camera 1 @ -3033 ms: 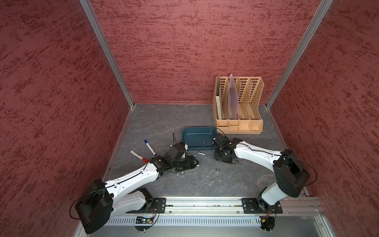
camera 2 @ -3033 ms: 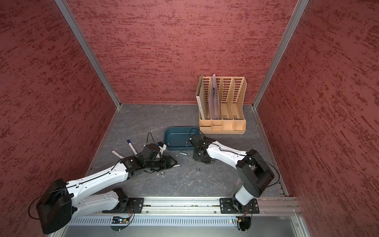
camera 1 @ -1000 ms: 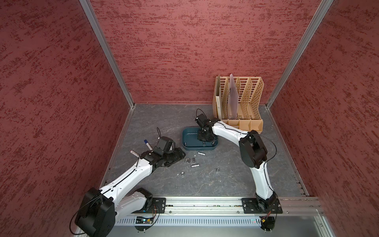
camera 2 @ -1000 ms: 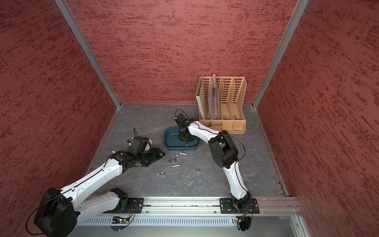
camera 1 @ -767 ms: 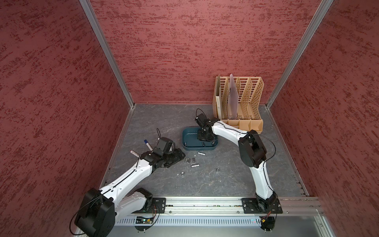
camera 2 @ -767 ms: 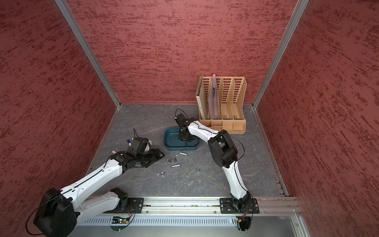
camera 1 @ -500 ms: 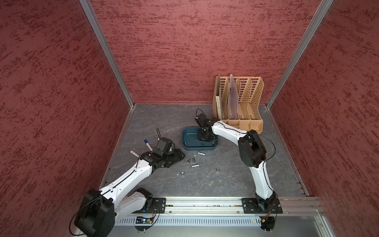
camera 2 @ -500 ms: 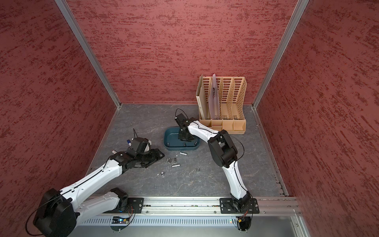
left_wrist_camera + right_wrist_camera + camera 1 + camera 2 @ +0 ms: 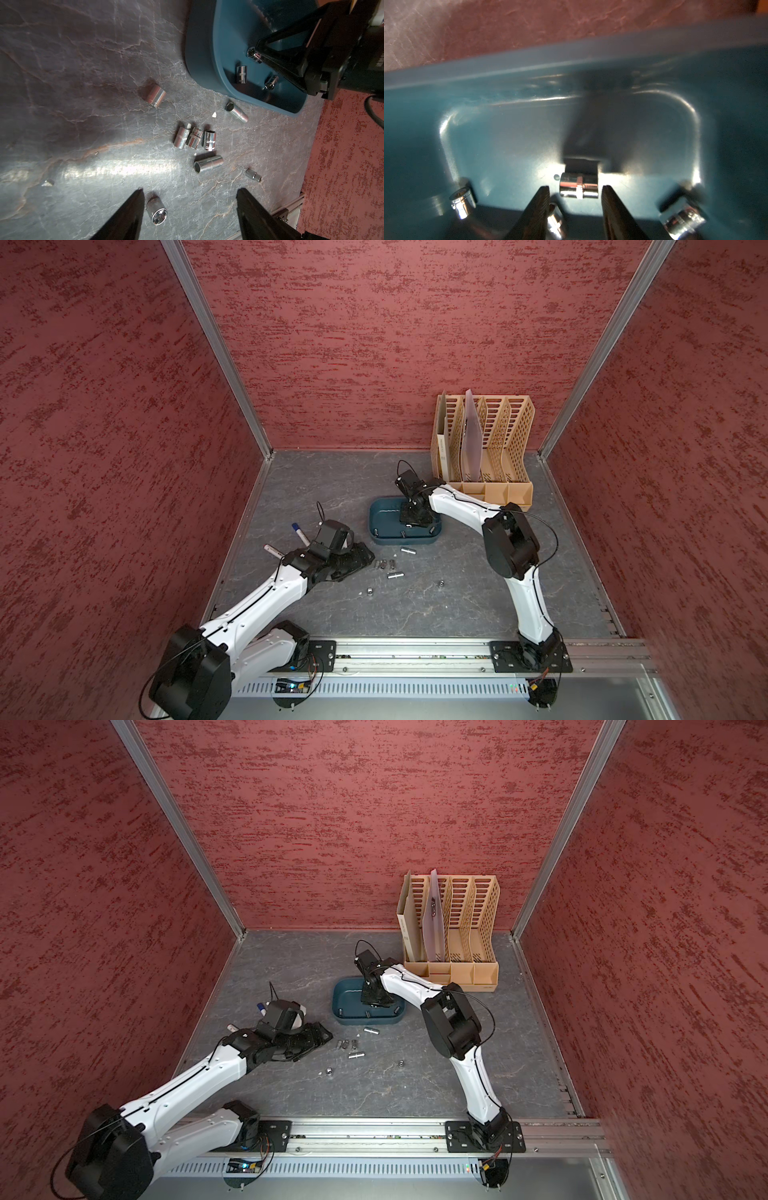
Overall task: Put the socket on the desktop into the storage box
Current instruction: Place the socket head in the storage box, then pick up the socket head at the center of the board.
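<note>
While both top views leave the jaws too small to judge, I see in the right wrist view the right gripper (image 9: 575,187) parted and released. A ribbed chrome socket (image 9: 579,188) lies free on the glossy teal storage box (image 9: 571,52) floor. The left wrist view shows the left gripper (image 9: 189,189) spread and empty, with 8 cylindrical loose sockets (image 9: 207,164) on the veined desktop (image 9: 83,104).

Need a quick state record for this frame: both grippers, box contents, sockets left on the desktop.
left gripper: open, empty, over the desktop; large socket beside one fingertip
right gripper: open, inside the storage box; short socket lies on the box floor between its tips, not gripped
boxed sockets: four show in the right wrist view
loose sockets: eight on the desktop in the left wrist view
task status: unfinished
</note>
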You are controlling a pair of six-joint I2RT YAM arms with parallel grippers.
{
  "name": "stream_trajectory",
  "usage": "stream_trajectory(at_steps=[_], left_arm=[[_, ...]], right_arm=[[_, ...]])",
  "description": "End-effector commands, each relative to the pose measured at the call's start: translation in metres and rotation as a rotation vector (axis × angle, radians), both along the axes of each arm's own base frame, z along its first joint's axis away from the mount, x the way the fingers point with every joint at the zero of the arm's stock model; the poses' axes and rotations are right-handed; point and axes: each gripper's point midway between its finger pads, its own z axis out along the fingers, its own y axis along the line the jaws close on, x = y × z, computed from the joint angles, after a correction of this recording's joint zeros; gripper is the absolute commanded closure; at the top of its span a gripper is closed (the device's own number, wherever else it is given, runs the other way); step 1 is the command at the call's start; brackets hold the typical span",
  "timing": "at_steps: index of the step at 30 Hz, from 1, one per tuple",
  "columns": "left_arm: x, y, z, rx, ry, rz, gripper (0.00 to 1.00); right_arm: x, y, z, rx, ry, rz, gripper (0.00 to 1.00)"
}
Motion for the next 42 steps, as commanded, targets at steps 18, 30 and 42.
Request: stream_trajectory(at_steps=[18, 30, 42], left_arm=[[-0.011, 0.006, -0.001, 0.038, 0.061, -0.003, 0.27], [-0.030, 0.002, -0.007, 0.144, 0.117, -0.051, 0.28], [-0.050, -0.013, -0.029, 0.228, 0.175, -0.097, 0.30]], right_arm=[[-0.017, -0.001, 0.061, 0.067, -0.118, 0.050, 0.54], [-0.070, -0.004, 0.094, 0.171, -0.206, 0.174, 0.54], [-0.151, -0.008, 0.116, 0.309, -0.336, 0.405, 0.53]])
